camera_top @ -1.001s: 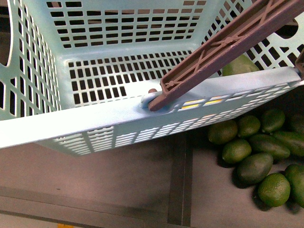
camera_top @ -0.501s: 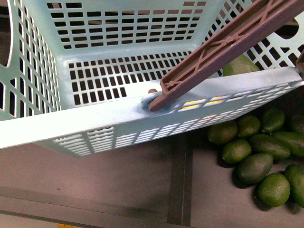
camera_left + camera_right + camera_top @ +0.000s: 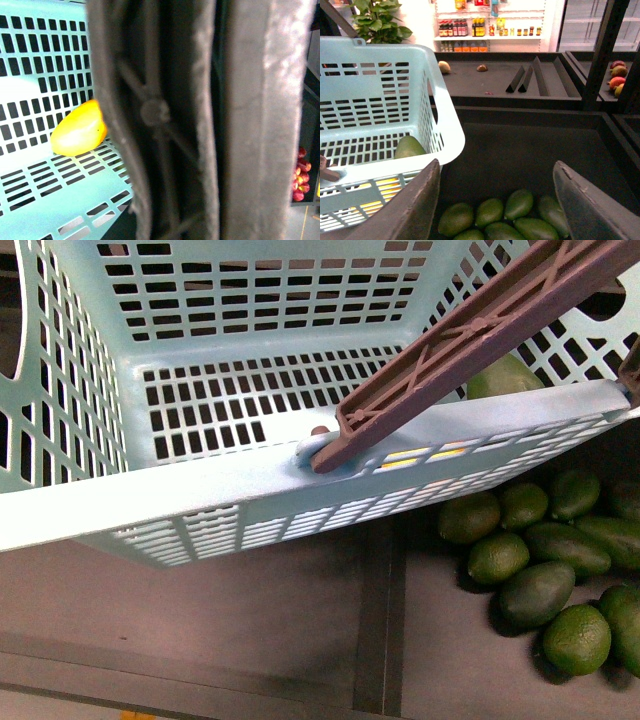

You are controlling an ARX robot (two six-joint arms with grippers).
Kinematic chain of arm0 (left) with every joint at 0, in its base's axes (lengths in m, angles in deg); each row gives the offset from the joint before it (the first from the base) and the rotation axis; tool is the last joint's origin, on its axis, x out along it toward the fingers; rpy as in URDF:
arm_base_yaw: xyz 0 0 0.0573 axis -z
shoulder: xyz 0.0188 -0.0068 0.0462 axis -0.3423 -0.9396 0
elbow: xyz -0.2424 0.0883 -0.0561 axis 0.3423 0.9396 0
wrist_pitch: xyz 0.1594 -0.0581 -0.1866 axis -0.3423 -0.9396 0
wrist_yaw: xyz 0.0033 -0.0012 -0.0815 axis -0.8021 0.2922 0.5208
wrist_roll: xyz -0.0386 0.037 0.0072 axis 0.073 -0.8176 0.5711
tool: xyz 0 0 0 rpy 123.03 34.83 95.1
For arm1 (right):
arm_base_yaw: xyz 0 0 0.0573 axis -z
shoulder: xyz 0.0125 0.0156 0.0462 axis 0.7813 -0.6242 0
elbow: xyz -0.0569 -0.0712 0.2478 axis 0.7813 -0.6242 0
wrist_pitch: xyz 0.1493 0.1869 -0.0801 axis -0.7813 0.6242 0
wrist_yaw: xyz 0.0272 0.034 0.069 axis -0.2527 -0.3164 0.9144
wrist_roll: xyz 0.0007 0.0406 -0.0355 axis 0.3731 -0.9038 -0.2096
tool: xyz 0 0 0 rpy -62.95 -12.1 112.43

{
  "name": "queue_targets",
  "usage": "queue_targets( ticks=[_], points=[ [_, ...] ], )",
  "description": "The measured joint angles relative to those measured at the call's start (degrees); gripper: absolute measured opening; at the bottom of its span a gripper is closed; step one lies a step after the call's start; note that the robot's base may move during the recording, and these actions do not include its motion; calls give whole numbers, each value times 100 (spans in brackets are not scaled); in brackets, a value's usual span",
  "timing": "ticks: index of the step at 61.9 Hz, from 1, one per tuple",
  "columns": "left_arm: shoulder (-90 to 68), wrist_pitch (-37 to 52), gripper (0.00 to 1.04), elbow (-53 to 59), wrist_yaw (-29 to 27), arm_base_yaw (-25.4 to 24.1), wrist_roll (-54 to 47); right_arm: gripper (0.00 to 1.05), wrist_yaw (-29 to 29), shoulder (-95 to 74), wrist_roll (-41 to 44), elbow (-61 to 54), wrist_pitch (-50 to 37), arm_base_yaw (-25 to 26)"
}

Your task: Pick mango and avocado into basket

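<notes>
The turquoise basket [image 3: 200,490] hangs tilted and fills the front view, its brown handle [image 3: 470,335] crossing at the right. My left gripper [image 3: 185,200] is shut on the basket's handle, which blocks most of the left wrist view. The yellow-orange mango [image 3: 80,130] lies on the basket floor [image 3: 45,65] and shows as yellow through the side slots [image 3: 430,455]. A green avocado [image 3: 410,147] rests inside the basket [image 3: 385,55], also visible behind the handle [image 3: 505,375]. My right gripper [image 3: 495,200] is open and holds nothing, just beside the basket and above loose avocados.
A pile of several green avocados [image 3: 540,570] lies in a dark bin below the basket's right corner. A dark divider [image 3: 380,610] splits the shelf. A black post [image 3: 600,50] and red fruits [image 3: 617,80] stand beyond the bin.
</notes>
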Motion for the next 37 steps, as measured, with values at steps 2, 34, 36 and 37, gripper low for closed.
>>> queue_targets(
  ticks=[2, 34, 36, 37],
  points=[
    [0, 0, 14, 0, 0, 0, 0, 81, 0, 0, 0, 0, 0, 0],
    [-348, 984, 14, 238, -3582, -376, 3016, 96, 4, 2, -2, 0, 2, 0],
    [-407, 1060, 14, 282, -3462, -455, 3095, 96, 7, 2, -2, 0, 2, 0],
    [-428, 1084, 14, 293, -3434, -472, 3130, 96, 7, 2, -2, 0, 2, 0]
  ],
)
